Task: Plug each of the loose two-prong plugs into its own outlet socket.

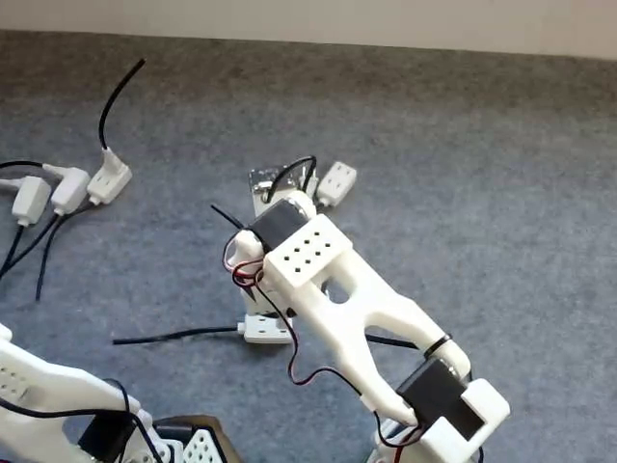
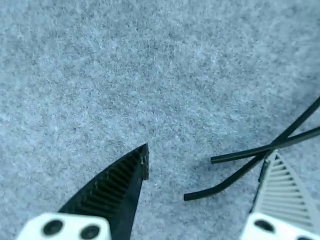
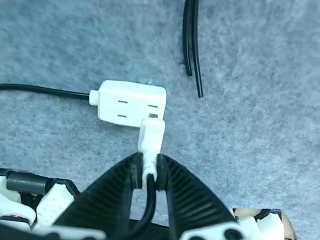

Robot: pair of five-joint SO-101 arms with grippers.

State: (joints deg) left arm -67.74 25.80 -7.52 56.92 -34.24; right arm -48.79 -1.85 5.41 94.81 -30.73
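While left tool (image 2: 209,153) stands apart, right tool (image 3: 148,169) clamps plug (image 3: 151,134) at outlet socket (image 3: 125,102).

A white two-prong plug (image 3: 151,137) on a black cord is pinched in the right gripper (image 3: 149,167). Its nose touches the long edge of a flat white rectangular outlet block (image 3: 127,102), slots facing up. 3 more white plugs (image 1: 69,190) on black cords lie clustered at the left of the grey felt surface (image 1: 482,145).
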